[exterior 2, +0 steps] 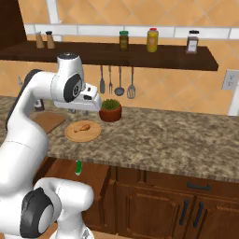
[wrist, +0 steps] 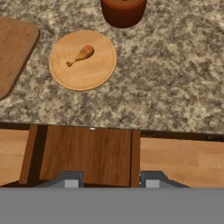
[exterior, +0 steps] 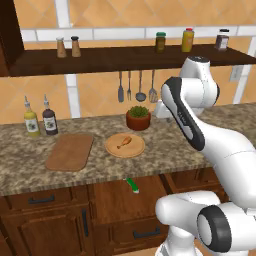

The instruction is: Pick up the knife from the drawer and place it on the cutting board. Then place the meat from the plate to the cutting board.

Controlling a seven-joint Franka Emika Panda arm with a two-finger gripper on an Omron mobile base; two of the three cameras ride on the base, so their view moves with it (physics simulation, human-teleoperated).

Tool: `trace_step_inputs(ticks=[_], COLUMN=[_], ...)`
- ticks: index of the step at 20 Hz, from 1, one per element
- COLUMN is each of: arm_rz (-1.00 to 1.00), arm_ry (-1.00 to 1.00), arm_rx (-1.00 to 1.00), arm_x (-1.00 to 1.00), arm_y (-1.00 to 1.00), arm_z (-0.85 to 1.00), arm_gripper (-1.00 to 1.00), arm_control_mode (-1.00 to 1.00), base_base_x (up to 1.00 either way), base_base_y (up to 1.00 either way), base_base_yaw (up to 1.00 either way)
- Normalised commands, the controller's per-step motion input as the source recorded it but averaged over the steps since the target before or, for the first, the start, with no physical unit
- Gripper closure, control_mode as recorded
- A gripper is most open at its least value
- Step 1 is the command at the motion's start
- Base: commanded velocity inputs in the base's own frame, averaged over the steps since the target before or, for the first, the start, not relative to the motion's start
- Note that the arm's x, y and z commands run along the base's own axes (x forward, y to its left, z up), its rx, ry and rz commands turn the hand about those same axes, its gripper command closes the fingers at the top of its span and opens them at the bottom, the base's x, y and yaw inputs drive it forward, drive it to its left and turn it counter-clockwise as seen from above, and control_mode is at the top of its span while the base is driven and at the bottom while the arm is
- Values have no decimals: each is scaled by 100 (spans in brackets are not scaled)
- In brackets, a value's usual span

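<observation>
Looking down from our hand, we see the drawer (wrist: 87, 153) pulled out under the counter's front edge, its dark wooden floor right below us. Our gripper (wrist: 111, 180) hangs above it with the two fingertips (wrist: 72, 180) set well apart and nothing between them.

From the left base view, the knife (exterior: 133, 185) lies in the drawer (exterior: 125, 200), just under the counter's front edge, green handle toward the front. In the right base view the same green handle (exterior 2: 78, 168) shows in the drawer (exterior 2: 88, 179) beside our arm.

On the granite counter (exterior: 170, 145) the round plate (exterior: 125, 145) sits midway between the front and back edges, and the meat (exterior: 124, 142) lies on it, apart from the rim. The cutting board (exterior: 69, 152) lies flat to the plate's left, near it but not touching, with nothing on it. In the hand view, the meat (wrist: 80, 55) rests in the plate's upper middle (wrist: 82, 60), and a corner of the cutting board (wrist: 13, 52) shows beside it.

A potted plant (exterior: 138, 117) stands behind the plate toward the counter's back edge, and two bottles (exterior: 40, 118) stand at the back left.
</observation>
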Motion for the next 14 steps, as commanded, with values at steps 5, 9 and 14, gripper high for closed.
trace_step_inputs(ticks=[5,9,14], arm_rz=[0,0,0], arm_ry=[0,0,0], arm_rx=[0,0,0], arm_x=[0,0,0], arm_y=[0,0,0], arm_z=[0,0,0], arm_gripper=[-100,-100,-100], arm_control_mode=[100,100,100], base_base_x=[-20,-30,-39], base_base_y=[38,94,55], base_base_yaw=[-2,-23,-58])
